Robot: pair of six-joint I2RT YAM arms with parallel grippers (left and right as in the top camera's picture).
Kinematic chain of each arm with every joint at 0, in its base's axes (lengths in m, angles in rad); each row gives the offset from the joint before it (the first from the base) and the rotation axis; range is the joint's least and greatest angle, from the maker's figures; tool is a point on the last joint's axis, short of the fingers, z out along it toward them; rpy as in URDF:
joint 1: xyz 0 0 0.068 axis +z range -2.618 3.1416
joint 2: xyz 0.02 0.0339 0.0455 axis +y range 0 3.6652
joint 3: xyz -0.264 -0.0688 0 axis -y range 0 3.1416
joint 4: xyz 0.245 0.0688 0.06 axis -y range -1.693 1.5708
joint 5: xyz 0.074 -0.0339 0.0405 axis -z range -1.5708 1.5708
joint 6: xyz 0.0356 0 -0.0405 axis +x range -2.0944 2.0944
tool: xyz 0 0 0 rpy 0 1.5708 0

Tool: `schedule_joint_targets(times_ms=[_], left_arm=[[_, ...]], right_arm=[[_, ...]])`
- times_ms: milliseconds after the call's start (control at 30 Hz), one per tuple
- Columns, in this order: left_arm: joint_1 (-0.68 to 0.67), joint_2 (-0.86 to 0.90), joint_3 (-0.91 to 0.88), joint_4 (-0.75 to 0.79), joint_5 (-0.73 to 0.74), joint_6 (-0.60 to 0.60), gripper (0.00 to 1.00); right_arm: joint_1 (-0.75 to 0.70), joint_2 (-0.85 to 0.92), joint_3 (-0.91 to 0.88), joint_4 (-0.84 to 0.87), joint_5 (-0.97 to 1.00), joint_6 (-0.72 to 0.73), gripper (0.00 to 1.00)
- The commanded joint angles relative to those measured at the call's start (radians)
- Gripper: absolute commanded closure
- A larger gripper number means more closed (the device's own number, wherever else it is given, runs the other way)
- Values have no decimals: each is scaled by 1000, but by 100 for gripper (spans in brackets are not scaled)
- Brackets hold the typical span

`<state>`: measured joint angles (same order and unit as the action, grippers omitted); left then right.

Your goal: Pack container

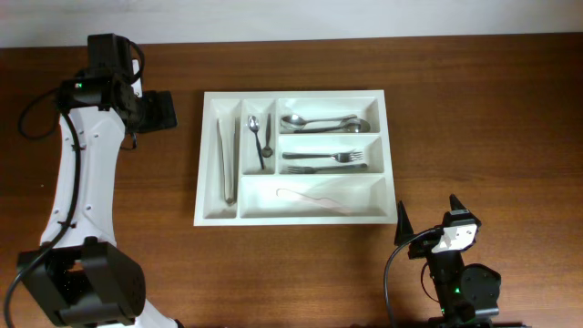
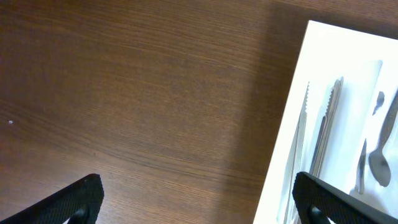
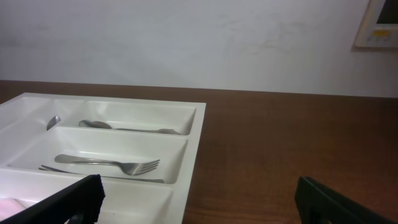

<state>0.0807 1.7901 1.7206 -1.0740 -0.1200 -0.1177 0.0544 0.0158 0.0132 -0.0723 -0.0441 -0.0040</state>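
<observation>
The container [image 1: 291, 94] is a large white cutlery tray in the middle of the brown table. Tongs [image 1: 226, 159] lie in its leftmost narrow slot and small spoons [image 1: 260, 137] in the slot beside it. Larger spoons [image 1: 319, 121] fill the top right bay, forks [image 1: 323, 161] the middle one, and a pale pink item [image 1: 310, 198] the bottom one. My left gripper [image 1: 162, 110] hovers open just left of the tray's far left corner, holding nothing; the left wrist view shows the container's rim [image 2: 291, 118] and the tongs [image 2: 323, 130]. My right gripper [image 1: 428, 214] stands open and empty off the tray's near right corner.
In the right wrist view the container's corner [image 3: 194, 149] with forks [image 3: 118, 165] lies ahead on the left, and bare wood [image 3: 292, 143] on the right runs to a white wall. The left arm's white links [image 1: 82, 173] stretch along the table's left side.
</observation>
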Motion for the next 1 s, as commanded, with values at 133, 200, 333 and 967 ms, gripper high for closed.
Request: schedule_joint_targets(times_ms=[133,200,333,967], left_arm=[[-43,-287,12,-1,3,-9,1],[-72,-391,12,-1,3,-9,1],[-131,-607,12,-1,4,-9,1],[-125,-1437,-484,42,-34,-2,1]], right_arm=[[-5,-13,-8,-3,15,2,1],[-5,-13,-8,-3,16,2,1],[-5,-13,-8,-3,15,2,1],[-5,-13,-8,-3,15,2,1]])
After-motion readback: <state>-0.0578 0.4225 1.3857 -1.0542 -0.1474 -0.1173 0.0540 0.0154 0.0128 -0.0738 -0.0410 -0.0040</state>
